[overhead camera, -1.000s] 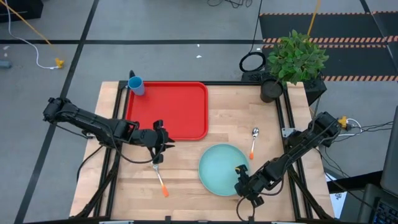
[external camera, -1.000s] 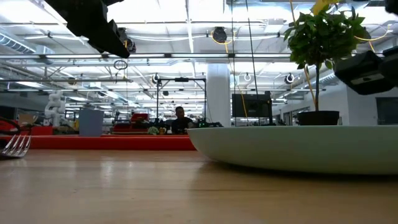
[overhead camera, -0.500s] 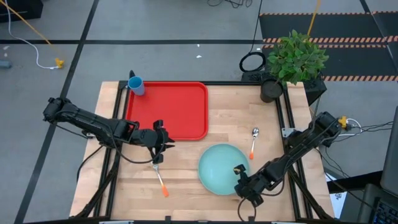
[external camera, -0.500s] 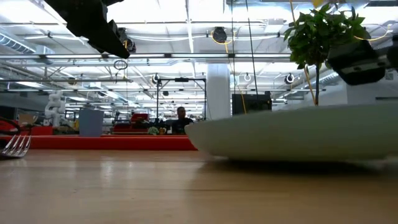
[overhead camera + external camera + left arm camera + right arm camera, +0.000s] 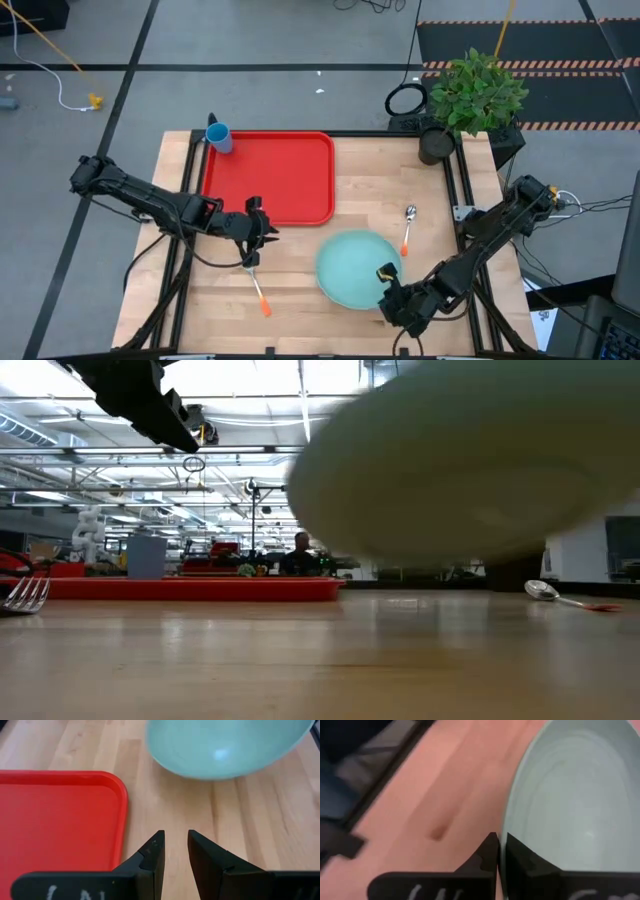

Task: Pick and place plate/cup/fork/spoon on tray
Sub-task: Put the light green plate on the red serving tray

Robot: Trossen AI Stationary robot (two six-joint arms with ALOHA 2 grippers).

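Plate [image 5: 470,455] raised off wood tabletop [image 5: 300,660]; person [image 5: 300,555] seated in room behind.

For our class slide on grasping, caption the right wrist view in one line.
Right hand pinches the pale turquoise plate at its rim, above the wooden table.

From my station I see a pale wooden slatted table [image 5: 300,280] on a grey concrete floor [image 5: 250,40]. On the table's far right corner stands a leafy green potted plant [image 5: 472,95]. Beyond it lies black matting with orange-striped edges [image 5: 520,45]. Bright ceiling strip lights [image 5: 250,422] hang above.
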